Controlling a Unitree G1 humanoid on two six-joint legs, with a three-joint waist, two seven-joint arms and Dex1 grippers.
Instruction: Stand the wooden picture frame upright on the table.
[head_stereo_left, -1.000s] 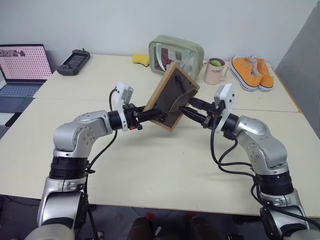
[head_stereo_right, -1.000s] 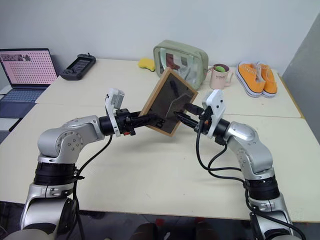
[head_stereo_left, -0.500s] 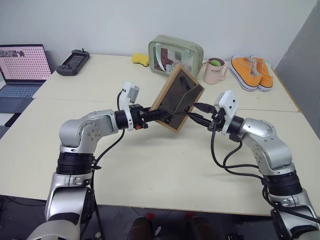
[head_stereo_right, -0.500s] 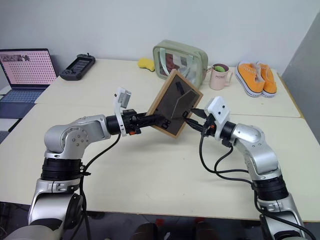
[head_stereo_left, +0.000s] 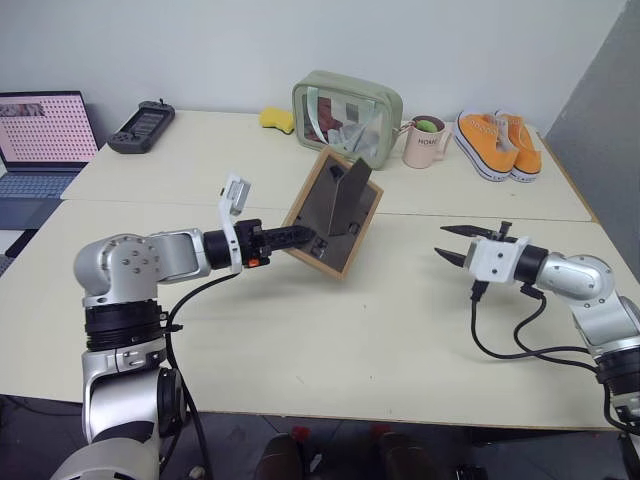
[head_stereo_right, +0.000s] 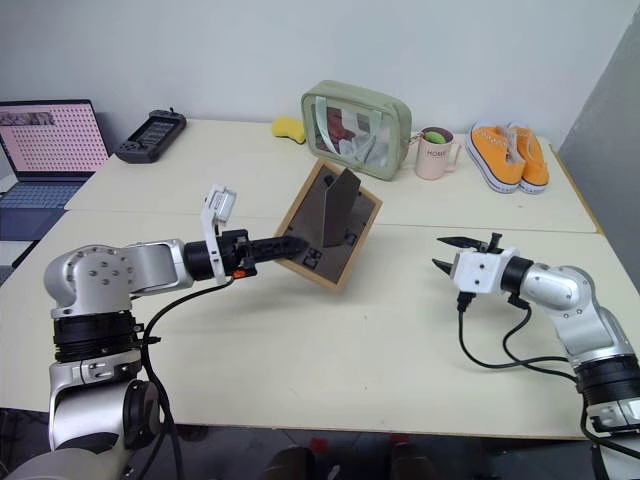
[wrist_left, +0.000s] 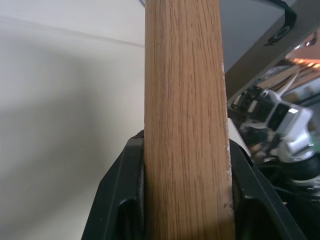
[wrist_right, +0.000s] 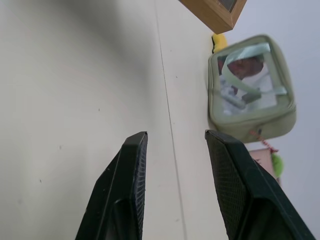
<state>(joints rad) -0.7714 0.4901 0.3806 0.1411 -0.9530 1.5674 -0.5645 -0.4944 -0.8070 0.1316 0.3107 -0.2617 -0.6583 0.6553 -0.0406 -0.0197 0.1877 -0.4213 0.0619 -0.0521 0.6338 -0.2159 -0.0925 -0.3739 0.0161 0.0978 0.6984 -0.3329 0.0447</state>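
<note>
The wooden picture frame (head_stereo_left: 333, 212) hangs tilted above the desk (head_stereo_left: 330, 340), dark back and swung-out prop (head_stereo_left: 347, 192) facing me. My left gripper (head_stereo_left: 305, 240) clamps its lower-left wooden edge, leaving the bottom free to set down on frame edge and prop together. My right gripper (head_stereo_left: 453, 244) hovers well apart, fingers spread and empty, out of the way.

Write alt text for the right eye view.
The left gripper holds a light-wood picture frame tilted above the cream table, its dark back and raised prop facing the camera. The right gripper hangs open, apart.
</note>
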